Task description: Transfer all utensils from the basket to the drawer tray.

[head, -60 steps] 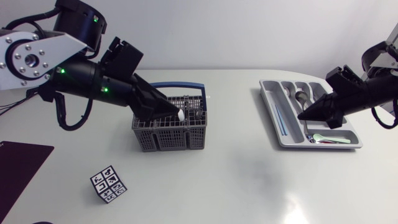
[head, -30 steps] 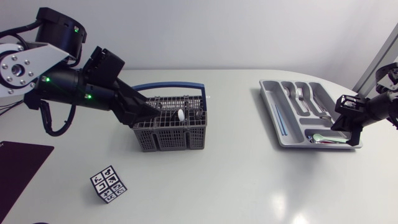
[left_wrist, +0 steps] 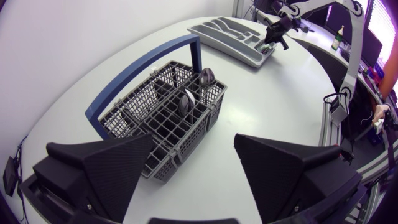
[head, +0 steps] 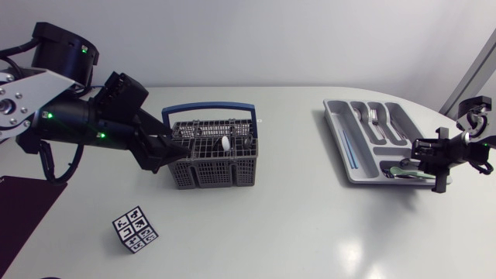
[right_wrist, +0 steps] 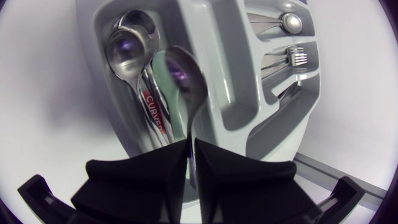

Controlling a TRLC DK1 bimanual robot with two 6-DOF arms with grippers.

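Currently held: one metal spoon (right_wrist: 186, 81), handle pinched from two sides in the right claw (right_wrist: 191, 144), fingers almost together on it.
Spoon location: over the drawer tray (right_wrist: 214, 93), above the compartment where the stored spoons (right_wrist: 127, 53) lie. Whether it touches them cannot be told.
Spoon axis: long axis runs straight out ahead of the claw, bowl leading, handle end hidden between the fingers. It is roughly parallel to the stored spoons and to that compartment's length.
Spoon handling (judgement): rigid, light, polished, so likely slippery. The thin handle could pivot in a pinch, with the bowl end the heavier. Not fragile, so a short release into the compartment should do no harm.
Left claw (left_wrist: 194, 144): spread wide, holding nothing, just beside one end of the basket (head: 180, 172), fingers pointing at it.
Basket: upright near the middle of the surface (head: 294, 225), well apart from the tray, blue handle (head: 209, 108) arched along its back edge.
Left in basket: two rounded utensil heads, a dark head (left_wrist: 207, 76) and a pale head (left_wrist: 186, 99), stick up from cells toward the end far from the left claw.
Their axes: shafts go down into the cells, so near vertical and slightly tilted, heads up.
Grip point (judgement): take each at the neck just under the head, the only exposed part, and lift along the shaft so the cell walls do not snag it.
Risk (judgement): the blue handle stands along the basket's back edge, so the approach must pass beside it.
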